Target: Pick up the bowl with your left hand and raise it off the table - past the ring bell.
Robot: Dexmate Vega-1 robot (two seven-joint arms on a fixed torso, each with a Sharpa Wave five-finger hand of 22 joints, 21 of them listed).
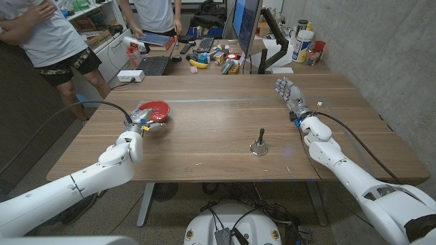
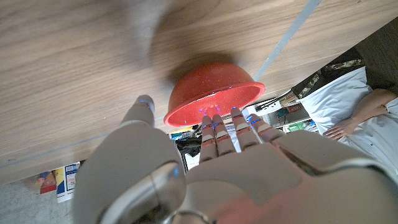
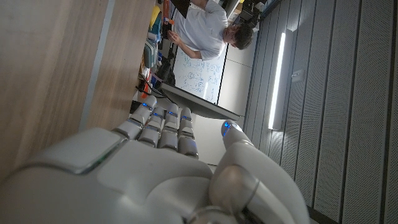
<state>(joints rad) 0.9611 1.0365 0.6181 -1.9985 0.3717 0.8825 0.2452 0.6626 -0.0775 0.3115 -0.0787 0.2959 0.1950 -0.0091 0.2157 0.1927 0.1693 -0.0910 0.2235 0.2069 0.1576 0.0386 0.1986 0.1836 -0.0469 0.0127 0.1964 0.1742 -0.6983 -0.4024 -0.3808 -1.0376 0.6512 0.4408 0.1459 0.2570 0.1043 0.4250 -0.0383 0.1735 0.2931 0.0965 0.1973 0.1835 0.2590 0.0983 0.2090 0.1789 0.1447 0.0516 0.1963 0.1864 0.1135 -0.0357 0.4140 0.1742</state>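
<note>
The red bowl (image 1: 155, 109) sits on the wooden table (image 1: 204, 129) at its left side. My left hand (image 1: 142, 122) is at the bowl's near rim, fingers stretched toward it. In the left wrist view the fingertips (image 2: 217, 121) reach the rim of the bowl (image 2: 211, 90) while the thumb (image 2: 142, 107) stands apart beside it; nothing is gripped by my left hand (image 2: 236, 168). The small ring bell (image 1: 259, 145) stands right of the table's centre. My right hand (image 1: 289, 91) waits at the far right with fingers extended and holds nothing; the right wrist view shows my right hand (image 3: 161, 168) the same way.
A second desk behind the table carries a keyboard (image 1: 152, 65), a monitor (image 1: 246, 27) and small clutter. Two people (image 1: 48, 34) stand at the back left. A concrete wall runs along the right.
</note>
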